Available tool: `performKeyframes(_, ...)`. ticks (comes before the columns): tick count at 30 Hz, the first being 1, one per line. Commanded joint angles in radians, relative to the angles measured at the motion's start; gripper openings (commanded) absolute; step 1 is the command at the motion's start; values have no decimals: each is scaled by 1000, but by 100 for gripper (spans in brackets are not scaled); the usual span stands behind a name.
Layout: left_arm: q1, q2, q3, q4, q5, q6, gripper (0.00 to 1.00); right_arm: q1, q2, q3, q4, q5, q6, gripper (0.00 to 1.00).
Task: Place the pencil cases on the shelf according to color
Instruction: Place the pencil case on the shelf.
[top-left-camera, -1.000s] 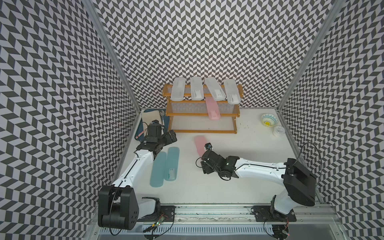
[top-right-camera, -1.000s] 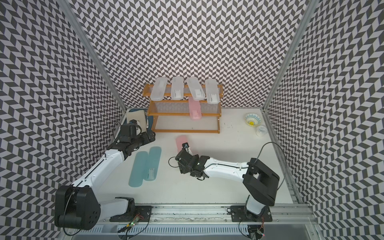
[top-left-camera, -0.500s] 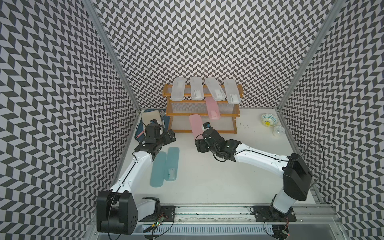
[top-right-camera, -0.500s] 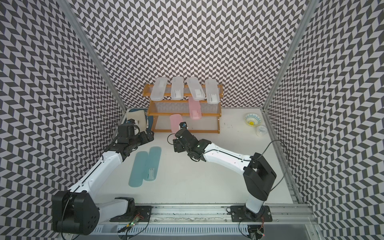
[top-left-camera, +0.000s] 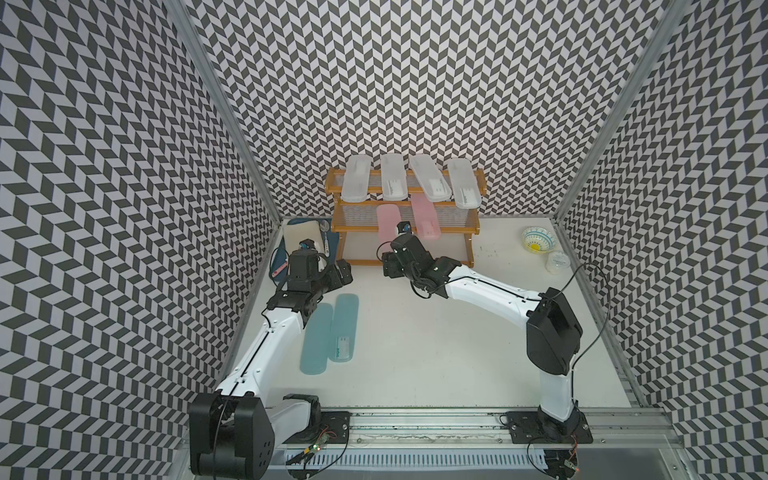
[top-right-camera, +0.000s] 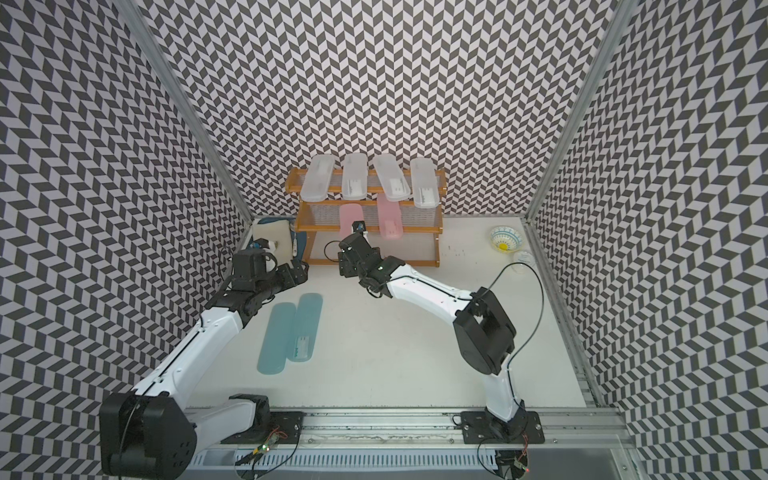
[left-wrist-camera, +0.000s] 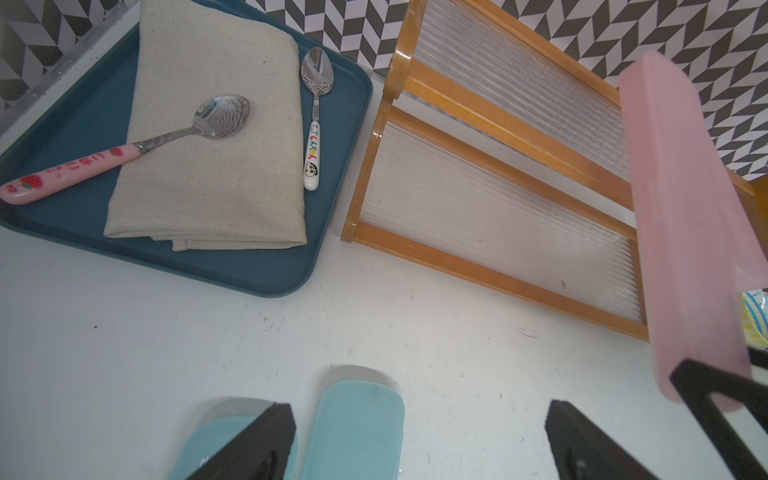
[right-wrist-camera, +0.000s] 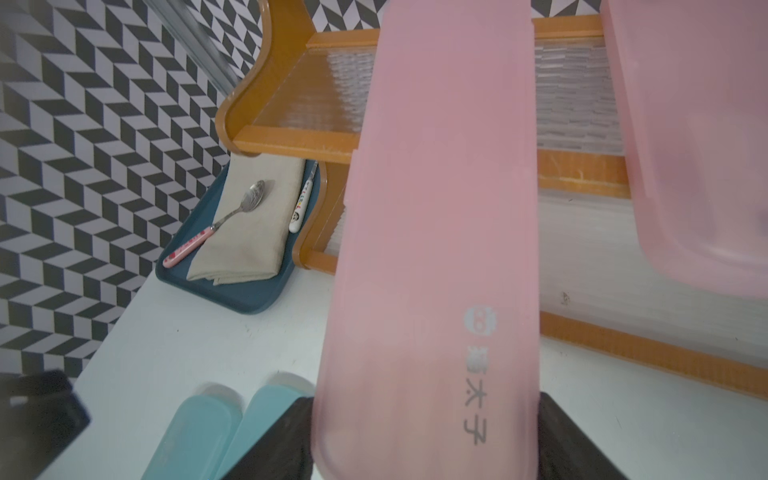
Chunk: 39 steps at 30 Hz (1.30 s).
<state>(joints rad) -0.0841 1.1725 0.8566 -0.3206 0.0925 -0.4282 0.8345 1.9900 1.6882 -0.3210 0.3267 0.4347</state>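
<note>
Progress: four white cases fill the top tier of the shelf, and one pink case lies on the mid tier. R gripper clamps the near end of the second pink case, whose far end is over the mid tier beside its twin (touching mesh? can't tell). Two teal cases lie on the table. L gripper hovers wide open and empty above their ends. Bottom tier is bare, so there's room for teal. Tray crowds the shelf's left end.

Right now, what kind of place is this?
Likely a robot test cell, not a home: chevron-patterned walls box in a white table, a left arm and right arm are bolted to a metal rail, and a shelf stands staged.
</note>
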Motion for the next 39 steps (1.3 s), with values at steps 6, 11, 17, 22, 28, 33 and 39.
performKeyframes(6,4,-13,-11,30,37,-7,100,-41,119,154,36,14,-26,66)
performKeyframes(11,5,-4,-10,23,44,-5,99,-58,167,221,31,2,-26,67)
performKeyframes(17,6,0,-11,27,58,-4,99,-77,209,277,28,-21,-23,70)
performKeyframes(22,4,6,-14,30,68,-1,99,-92,232,316,24,-48,-15,77)
performKeyframes(28,2,23,-9,22,70,2,100,-94,219,316,14,-54,3,92)
performKeyframes(33,-7,30,-11,19,59,6,100,-92,152,256,46,-99,11,94)
performKeyframes(39,-26,43,-2,-7,10,3,100,-89,13,93,137,-174,48,99)
